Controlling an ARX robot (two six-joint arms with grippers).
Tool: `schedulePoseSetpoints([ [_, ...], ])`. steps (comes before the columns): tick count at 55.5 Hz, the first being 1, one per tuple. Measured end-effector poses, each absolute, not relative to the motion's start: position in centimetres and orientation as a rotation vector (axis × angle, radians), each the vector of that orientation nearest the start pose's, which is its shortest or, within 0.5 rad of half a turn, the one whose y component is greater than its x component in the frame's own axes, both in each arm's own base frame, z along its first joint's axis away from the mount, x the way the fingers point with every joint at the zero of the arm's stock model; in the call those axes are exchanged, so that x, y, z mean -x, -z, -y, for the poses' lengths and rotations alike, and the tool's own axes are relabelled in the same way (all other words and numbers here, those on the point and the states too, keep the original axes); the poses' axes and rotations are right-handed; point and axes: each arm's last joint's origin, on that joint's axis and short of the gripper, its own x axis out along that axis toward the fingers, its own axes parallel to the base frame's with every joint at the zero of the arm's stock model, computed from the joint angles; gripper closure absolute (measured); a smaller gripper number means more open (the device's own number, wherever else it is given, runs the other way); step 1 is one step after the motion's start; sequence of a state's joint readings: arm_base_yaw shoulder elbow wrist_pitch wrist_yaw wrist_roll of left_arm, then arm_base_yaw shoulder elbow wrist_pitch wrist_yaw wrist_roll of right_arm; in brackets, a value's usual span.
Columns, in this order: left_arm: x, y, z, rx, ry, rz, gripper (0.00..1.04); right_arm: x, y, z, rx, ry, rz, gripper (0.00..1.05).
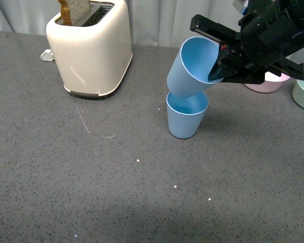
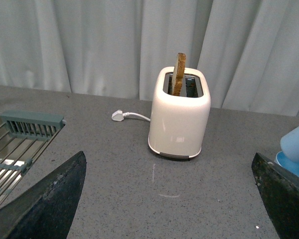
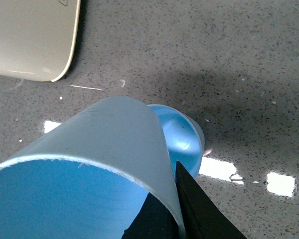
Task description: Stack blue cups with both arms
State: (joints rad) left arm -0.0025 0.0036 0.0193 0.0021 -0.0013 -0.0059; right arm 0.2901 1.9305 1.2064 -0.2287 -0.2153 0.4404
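Toward two o'clock on the bench (image 1: pixel 81 182), the right gripper (image 1: pixel 220 65) has its jaws pinching the rim of a tilted blue cup (image 1: pixel 190 71), whose base sits at the mouth of the empty upright blue cup (image 1: pixel 185 121). Only the left wrist view shows the left gripper (image 2: pixel 168 164), jaws wide and empty, facing a toaster (image 2: pixel 179 119) holding toast (image 2: pixel 179 72).

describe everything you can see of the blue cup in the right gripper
The held cup is light blue, matte, plastic-looking, tapered, handleless and empty. It hangs tilted, mouth facing up and right, its rim pinched by the right gripper with one finger inside. Its base is at the mouth of the upright second cup; contact unclear.
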Motion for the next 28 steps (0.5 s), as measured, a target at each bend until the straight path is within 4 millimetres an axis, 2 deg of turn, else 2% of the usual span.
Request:
schedulePoseSetpoints([
  [11, -9.7, -17.0, 0.0, 0.006, 0.001, 0.018, 0.07, -37.3, -14.5, -11.8, -0.353, -0.227, -1.088, 1.03],
  [20, -9.7, -17.0, 0.0, 0.006, 0.001, 0.018, 0.07, -37.3, -14.7, -11.9, -0.367, -0.26, -1.059, 0.69],
  [25, -9.7, -17.0, 0.0, 0.006, 0.001, 0.018, 0.07, -37.0, -15.6, -11.7, -0.376, -0.273, -0.998, 0.51],
  [26, -9.7, -17.0, 0.0, 0.006, 0.001, 0.018, 0.07, -36.8, -15.9, -11.6, -0.378, -0.276, -0.975, 0.47],
  [28, -9.7, -17.0, 0.0, 0.006, 0.001, 0.018, 0.07, -36.4, -16.3, -11.4, -0.288, -0.216, -0.765, 0.51],
])
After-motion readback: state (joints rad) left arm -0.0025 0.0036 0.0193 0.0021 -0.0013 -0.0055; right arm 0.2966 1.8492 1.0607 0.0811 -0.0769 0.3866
